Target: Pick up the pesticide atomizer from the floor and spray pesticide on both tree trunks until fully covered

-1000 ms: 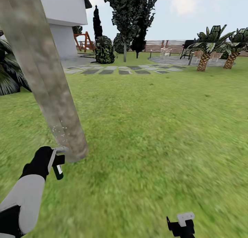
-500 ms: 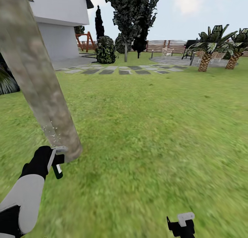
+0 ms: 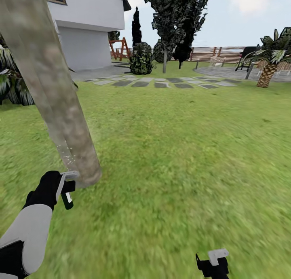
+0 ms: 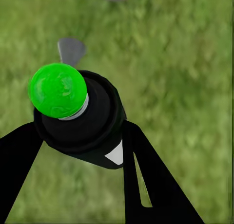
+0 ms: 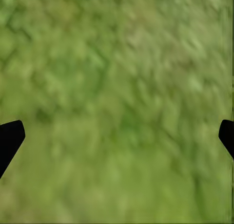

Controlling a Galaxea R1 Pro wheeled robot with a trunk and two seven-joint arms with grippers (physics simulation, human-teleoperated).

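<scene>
Beside the near tree trunk [image 3: 56, 105], which leans across my head view from a slightly flared base on the grass [image 3: 182, 170], I have the left gripper [image 3: 66, 188] just short of the bark. Its fingers are clamped on the spray bottle [image 3: 68, 200], whose dark body hangs below them; the left wrist view shows its black collar and a bright green cap [image 4: 58, 90] wedged between the fingers. Fine white specks [image 3: 66, 157] dot the lower trunk just above the gripper. I judge the bottle light, rigid and smooth-sided, so a grip round its body is best, firm enough to stop it twisting. Well away from the trunk, my right gripper [image 3: 212, 263] hangs over bare grass, spread wide and holding nothing.
</scene>
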